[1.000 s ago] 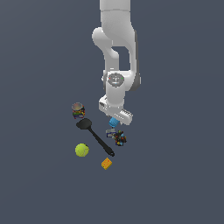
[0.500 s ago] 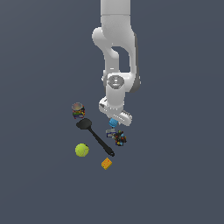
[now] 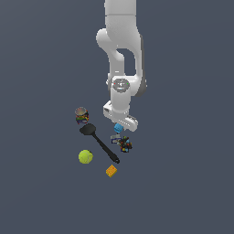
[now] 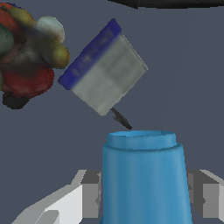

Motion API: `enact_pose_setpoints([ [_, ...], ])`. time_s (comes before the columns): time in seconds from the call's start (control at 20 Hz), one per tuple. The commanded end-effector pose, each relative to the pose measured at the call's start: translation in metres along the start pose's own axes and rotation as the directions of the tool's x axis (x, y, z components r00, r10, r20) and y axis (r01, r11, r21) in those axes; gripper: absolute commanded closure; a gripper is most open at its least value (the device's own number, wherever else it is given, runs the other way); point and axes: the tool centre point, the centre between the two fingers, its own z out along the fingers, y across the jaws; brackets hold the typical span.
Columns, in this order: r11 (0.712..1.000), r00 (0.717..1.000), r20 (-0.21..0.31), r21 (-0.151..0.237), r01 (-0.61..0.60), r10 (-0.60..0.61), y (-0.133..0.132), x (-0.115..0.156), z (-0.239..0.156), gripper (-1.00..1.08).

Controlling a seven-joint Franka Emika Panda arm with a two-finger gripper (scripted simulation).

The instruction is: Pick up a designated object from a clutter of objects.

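The designated object, a bright blue cup [image 4: 144, 175] with a lighter rim, lies on its side between my gripper's [image 4: 144, 194] two grey fingers [image 4: 89, 194], which press on both its sides. In the exterior view the cup [image 3: 118, 128] shows just under the white hand, with the gripper [image 3: 119, 126] around it. The clutter of objects lies around it: a dark speckled lump [image 3: 125, 144], a black spatula [image 3: 98, 141], a yellow-green tennis ball [image 3: 85, 156], an orange block [image 3: 111, 171] and a multicoloured can [image 3: 82, 115].
A small white box with a blue edge [image 4: 107, 72] lies tilted just beyond the cup, beside the speckled lump [image 4: 26, 57]. A black strip [image 4: 175, 3] crosses the wrist view's edge. The white arm [image 3: 121, 55] rises above the cup.
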Motion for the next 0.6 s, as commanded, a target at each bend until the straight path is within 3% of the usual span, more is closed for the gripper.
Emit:
enact_pose_setpoints([
  [0.0, 1.0, 1.0, -0.001, 0.001, 0.0, 0.0, 0.001, 0.001, -0.004, 1.08],
  [0.55, 1.0, 1.0, -0.001, 0.001, 0.0, 0.0, 0.012, 0.015, -0.056, 1.08],
])
